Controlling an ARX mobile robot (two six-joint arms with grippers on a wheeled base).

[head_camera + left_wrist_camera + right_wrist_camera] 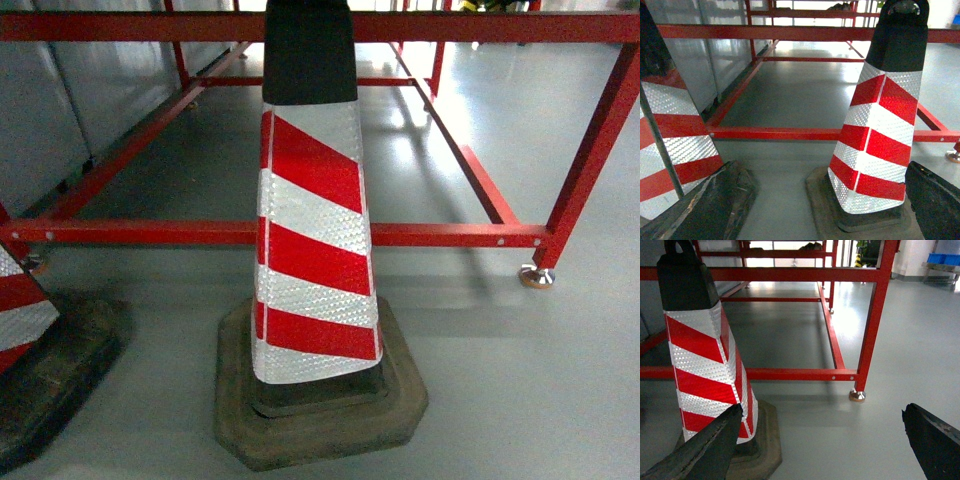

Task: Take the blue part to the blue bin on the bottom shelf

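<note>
The blue part and the bottom shelf are out of view in all three views. In the left wrist view my left gripper (823, 167) is open, its dark fingers (935, 200) spread wide in front of a striped cone. My right gripper (822, 409) is open too, with only floor between its fingers (935, 440). Neither gripper shows in the head view, and neither holds anything.
A red-and-white striped traffic cone (315, 230) on a dark rubber base stands right in front. A second cone (670, 140) is at the left. A low red steel frame (450, 235) crosses behind them, its foot (857, 396) on the floor. Small blue boxes (945, 259) sit far off.
</note>
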